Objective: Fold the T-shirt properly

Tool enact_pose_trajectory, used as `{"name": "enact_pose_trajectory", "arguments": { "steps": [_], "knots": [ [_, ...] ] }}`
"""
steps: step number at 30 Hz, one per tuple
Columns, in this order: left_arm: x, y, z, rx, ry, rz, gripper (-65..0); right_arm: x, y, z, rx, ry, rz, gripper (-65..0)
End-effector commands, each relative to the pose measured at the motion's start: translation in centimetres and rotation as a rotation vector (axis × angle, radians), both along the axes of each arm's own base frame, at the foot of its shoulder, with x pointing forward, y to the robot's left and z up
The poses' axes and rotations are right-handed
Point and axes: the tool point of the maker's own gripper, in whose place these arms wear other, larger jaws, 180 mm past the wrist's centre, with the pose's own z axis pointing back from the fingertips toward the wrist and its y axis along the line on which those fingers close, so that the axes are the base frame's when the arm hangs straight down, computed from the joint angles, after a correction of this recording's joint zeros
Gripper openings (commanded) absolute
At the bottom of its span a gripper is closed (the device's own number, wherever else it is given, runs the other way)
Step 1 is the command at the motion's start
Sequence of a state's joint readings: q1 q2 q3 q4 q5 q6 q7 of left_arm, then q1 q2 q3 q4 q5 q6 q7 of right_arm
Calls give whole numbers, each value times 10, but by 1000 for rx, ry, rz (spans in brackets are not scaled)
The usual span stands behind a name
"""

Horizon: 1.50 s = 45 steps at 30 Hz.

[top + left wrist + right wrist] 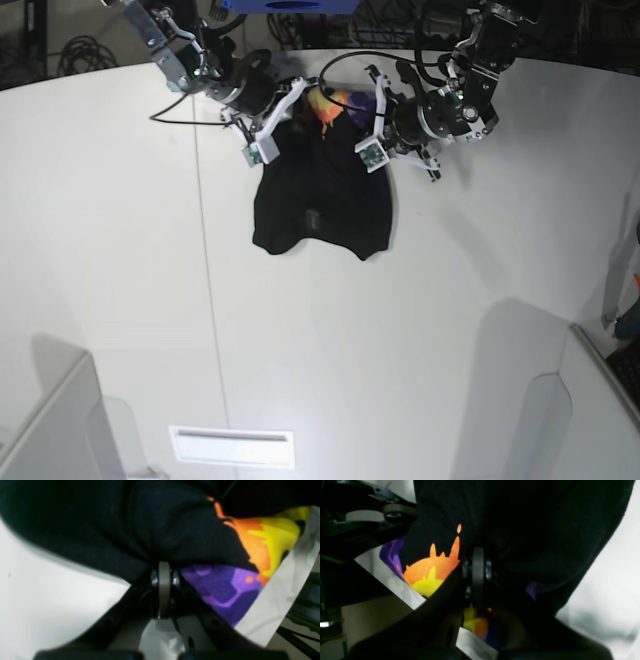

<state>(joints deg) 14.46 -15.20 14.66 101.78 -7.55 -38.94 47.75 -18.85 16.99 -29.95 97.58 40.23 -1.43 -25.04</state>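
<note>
The black T-shirt [320,200] hangs bunched between both grippers near the table's far edge, its lower part lying on the white table [420,320]. The orange-yellow and purple print [330,102] shows at the top. My left gripper [163,567] is shut on a fold of the black cloth [112,525], with the print [262,542] to its right. It sits on the right of the shirt in the base view [368,105]. My right gripper [478,555] is shut on the shirt [532,530] beside the orange print [430,567]. It sits on the left in the base view [290,100].
The other gripper [395,512] shows close by in the right wrist view, upper left. Cables and dark frames [380,25] lie behind the table's far edge. White panels stand at the front left [50,430] and front right [560,420].
</note>
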Motion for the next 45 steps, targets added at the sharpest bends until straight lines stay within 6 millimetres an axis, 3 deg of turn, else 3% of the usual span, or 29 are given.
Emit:
{"name": "enact_pose_trajectory", "arguments": {
  "steps": [1,6,12,16,21,25,29,33,37,41,43,45],
  "knots": [
    [-14,5,-10,54,44,-24,-650,-4,-5,-2,-27,0,16,-650],
    [-26,-2,-14,45,70,-42,-650,-2,-12,-6,-83,-35,36,-650],
    [-22,0,-10,42,57,-30,-650,-2,-11,-3,-80,-42,37,-650],
    [-8,-2,11,29,-21,-35,-650,2,-4,14,-48,-80,41,-650],
    [21,13,35,24,-112,56,-650,12,10,58,21,-180,45,-650],
    [40,27,53,30,-178,105,-650,18,-5,76,18,-213,15,-650],
    [38,75,71,-2,-195,277,-650,18,-48,71,-45,-205,-93,-650],
    [-7,143,75,-65,-125,471,-650,1,-134,61,-203,-229,-210,-650],
    [-74,176,77,-46,-126,529,-650,-48,-193,53,-348,-153,-190,-650],
    [-158,172,64,15,-34,459,-650,-124,-220,36,-449,76,-116,-650],
    [-200,162,49,25,49,443,-650,-161,-221,29,-462,193,-87,-650],
    [-241,162,25,79,165,418,-650,-195,-210,14,-444,312,-42,-650]
  ]
}}
